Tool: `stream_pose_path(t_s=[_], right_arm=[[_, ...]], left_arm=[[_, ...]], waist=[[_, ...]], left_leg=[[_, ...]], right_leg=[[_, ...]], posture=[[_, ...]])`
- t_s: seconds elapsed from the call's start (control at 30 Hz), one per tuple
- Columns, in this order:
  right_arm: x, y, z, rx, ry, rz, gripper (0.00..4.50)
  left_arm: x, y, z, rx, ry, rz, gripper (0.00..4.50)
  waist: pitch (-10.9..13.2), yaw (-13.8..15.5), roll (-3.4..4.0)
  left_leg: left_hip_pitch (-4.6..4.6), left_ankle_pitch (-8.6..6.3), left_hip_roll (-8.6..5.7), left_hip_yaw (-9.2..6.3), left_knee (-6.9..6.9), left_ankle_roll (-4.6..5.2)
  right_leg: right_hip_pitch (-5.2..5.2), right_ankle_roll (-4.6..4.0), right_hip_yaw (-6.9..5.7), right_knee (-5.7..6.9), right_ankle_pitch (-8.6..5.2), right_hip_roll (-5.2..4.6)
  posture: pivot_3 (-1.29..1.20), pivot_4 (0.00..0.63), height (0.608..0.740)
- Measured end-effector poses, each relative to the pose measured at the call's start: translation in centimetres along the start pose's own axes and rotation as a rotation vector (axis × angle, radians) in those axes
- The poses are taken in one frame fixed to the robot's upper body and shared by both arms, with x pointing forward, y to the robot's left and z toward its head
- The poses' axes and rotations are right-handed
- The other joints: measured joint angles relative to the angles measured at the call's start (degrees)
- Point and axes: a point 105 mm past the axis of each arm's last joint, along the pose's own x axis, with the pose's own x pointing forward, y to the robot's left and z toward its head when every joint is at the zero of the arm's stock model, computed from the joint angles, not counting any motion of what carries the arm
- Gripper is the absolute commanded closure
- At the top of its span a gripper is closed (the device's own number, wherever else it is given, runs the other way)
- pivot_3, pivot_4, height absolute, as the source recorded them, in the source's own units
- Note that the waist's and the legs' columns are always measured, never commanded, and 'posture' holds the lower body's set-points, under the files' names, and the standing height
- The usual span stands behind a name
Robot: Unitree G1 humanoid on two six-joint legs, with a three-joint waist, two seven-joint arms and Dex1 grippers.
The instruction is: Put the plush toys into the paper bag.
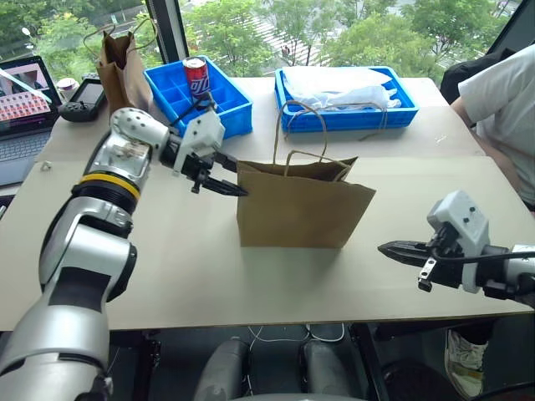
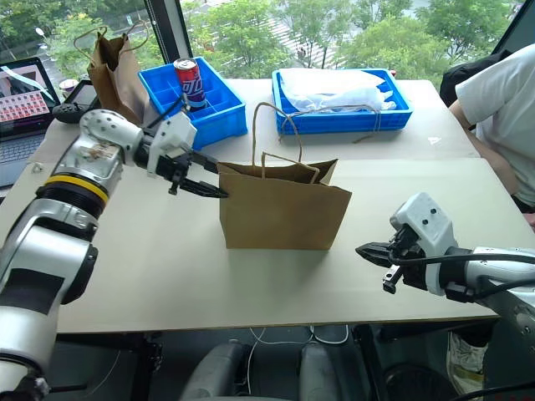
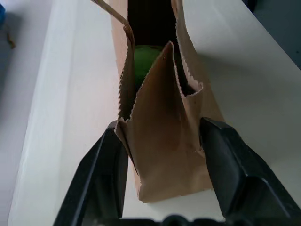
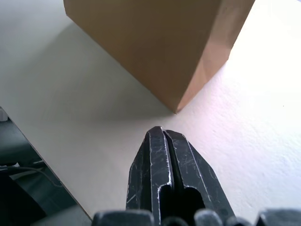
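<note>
Closest to the head camera is the right tool (image 1: 386, 247), hanging low over the near edge of the surface (image 1: 201, 276) with its two black fingers pressed together and nothing between them. Its own wrist view shows the same thing: fingertips shut tight, pointing at a bottom corner of the paper bag (image 4: 155, 47) but well short of touching it.

Going by size: the pale surface carries everything. The wide brown paper bag (image 1: 303, 205) stands upright about mid-surface, mouth open, cord handles (image 1: 298, 134) sticking up. Behind it are two blue bins, the right one (image 1: 347, 113) holding white plastic-wrapped stuff, the left one (image 1: 201, 98) with a red soda can (image 1: 195, 77) standing in it. A narrower, taller brown bag (image 1: 121, 71) sits at the back left next to a laptop (image 1: 25, 100). A person's white sleeve (image 1: 501, 109) shows at the far right edge.

The left tool (image 1: 236, 190) is up at the bag's left end, right at the top rim. From the head views it's hard to tell how the fingers stand, but the left wrist view clears it up: the fingers (image 3: 101, 174) are spread apart on either side of the bag's folded end gusset, not clamping anything.

That wrist view also looks down into the bag's mouth, where the lime-green plush toy (image 3: 145, 63) sits inside. The head views can't see it. The red toy can't be made out.
</note>
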Motion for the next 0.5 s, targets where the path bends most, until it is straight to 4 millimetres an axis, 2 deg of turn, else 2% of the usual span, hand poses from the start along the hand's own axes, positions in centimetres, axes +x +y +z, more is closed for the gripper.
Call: stream_pose_path(t_s=[0.07, 0.1, 0.23, 0.27, 0.37, 0.5], right_arm=[[-0.1, -0.4, -0.4, 0.007, 0.004, -0.002, 4.5], [-0.1, -0.6, -0.7, 0.016, 0.005, -0.003, 4.5], [-0.1, -1.9, -1.2, 0.026, -0.026, -0.042, 4.5], [0.0, -2.4, -0.9, 0.037, -0.092, -0.062, 4.5], [0.8, -2.9, -0.3, 0.084, -0.255, -0.094, 4.5], [1.4, -3.5, -0.5, 0.099, -0.343, -0.171, 4.5]], left_arm=[[-1.9, -0.3, 0.1, -0.064, -0.039, 0.045, 0.2], [-3.5, -0.5, -0.2, -0.127, -0.077, 0.089, 0.03], [-7.2, -1.8, -1.5, -0.302, -0.163, 0.216, 0.03], [-7.9, -2.6, -2.2, -0.352, -0.193, 0.254, 0.03], [-7.7, -4.8, -4.8, -0.484, -0.208, 0.329, 0.03], [-6.3, -6.7, -8.5, -0.553, -0.183, 0.553, 0.03]], waist=[[0.0, -0.1, 0.01], [0.0, -0.4, 0.01], [0.0, -0.7, 0.01], [0.0, -0.8, -0.01], [0.0, -0.9, 0.01], [0.0, 0.0, 0.0]], left_leg=[[0.02, 0.0, 0.0, 0.0, -0.01, 0.0], [0.07, 0.0, 0.02, 0.0, -0.01, 0.0], [0.18, 0.0, 0.03, 0.0, -0.02, 0.0], [0.26, 0.0, 0.06, -0.01, -0.04, 0.0], [0.31, 0.0, 0.1, -0.02, -0.06, -0.02], [0.27, 0.03, 0.11, -0.03, -0.07, -0.09]], right_leg=[[0.0, 0.0, 0.01, 0.01, 0.0, 0.01], [0.02, 0.01, 0.01, 0.07, -0.01, 0.02], [0.08, 0.01, 0.02, 0.07, -0.01, 0.04], [0.16, 0.01, 0.02, 0.07, -0.01, 0.04], [0.15, 0.01, 0.11, 0.13, -0.01, 0.0], [0.07, -0.08, 0.14, 0.06, 0.05, -0.04]], posture=[[0.0, 0.15, 0.74], [0.0, 0.15, 0.74], [0.0, 0.15, 0.74], [0.0, 0.15, 0.74], [0.0, 0.15, 0.74], [0.0, 0.15, 0.74]])
